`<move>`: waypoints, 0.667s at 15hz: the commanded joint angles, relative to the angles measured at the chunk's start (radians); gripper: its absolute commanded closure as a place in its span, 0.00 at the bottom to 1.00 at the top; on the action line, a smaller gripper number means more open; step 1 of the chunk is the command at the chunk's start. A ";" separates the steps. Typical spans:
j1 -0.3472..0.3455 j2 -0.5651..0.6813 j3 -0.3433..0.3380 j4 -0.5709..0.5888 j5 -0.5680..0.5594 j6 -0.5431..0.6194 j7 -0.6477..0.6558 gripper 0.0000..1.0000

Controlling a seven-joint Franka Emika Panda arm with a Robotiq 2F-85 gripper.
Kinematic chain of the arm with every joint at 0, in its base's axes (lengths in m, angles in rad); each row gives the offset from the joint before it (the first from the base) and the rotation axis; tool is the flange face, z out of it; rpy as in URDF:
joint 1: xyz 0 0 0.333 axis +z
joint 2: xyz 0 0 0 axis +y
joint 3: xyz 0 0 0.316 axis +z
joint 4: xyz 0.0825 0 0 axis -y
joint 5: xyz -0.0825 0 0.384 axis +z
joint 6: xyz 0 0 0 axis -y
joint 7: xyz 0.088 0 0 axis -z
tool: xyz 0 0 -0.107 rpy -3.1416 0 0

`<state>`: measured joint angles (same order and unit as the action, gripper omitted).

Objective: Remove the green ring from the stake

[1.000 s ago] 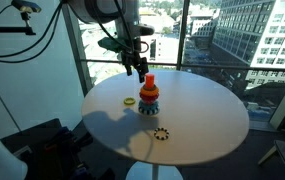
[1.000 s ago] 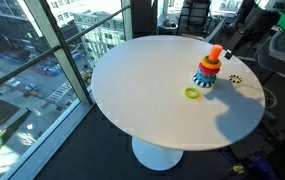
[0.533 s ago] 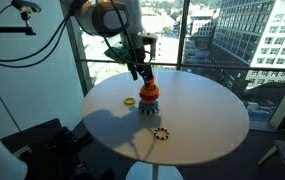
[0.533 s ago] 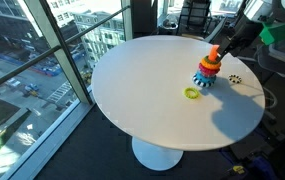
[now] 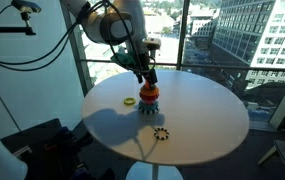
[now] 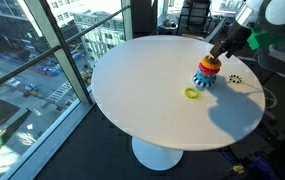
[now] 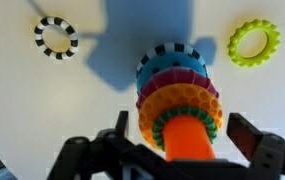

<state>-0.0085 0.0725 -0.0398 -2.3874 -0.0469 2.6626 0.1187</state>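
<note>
Currently at the grasp approach; gripper (image 7: pixel 180 130) is open, jaws either side of the stake (image 7: pixel 188 142); green ring (image 7: pixel 161 127) sits topmost on the stack (image 7: pixel 177 78), around the stake; next move, I reckon: drop lower, close on that ring's rim, lift straight up.

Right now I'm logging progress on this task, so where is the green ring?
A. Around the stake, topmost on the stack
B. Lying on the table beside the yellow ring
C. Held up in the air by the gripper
A: in the wrist view the green ring sits around the stake as the top ring of the stack, and only the yellow ring and the black-and-white ring lie loose on the table.
</note>
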 commanded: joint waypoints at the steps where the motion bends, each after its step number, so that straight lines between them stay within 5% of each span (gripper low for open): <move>1: -0.001 0.032 -0.006 0.039 -0.030 0.016 0.038 0.00; 10: -0.004 0.048 0.003 0.043 0.029 0.045 0.002 0.00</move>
<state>-0.0084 0.1096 -0.0424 -2.3593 -0.0470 2.6895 0.1295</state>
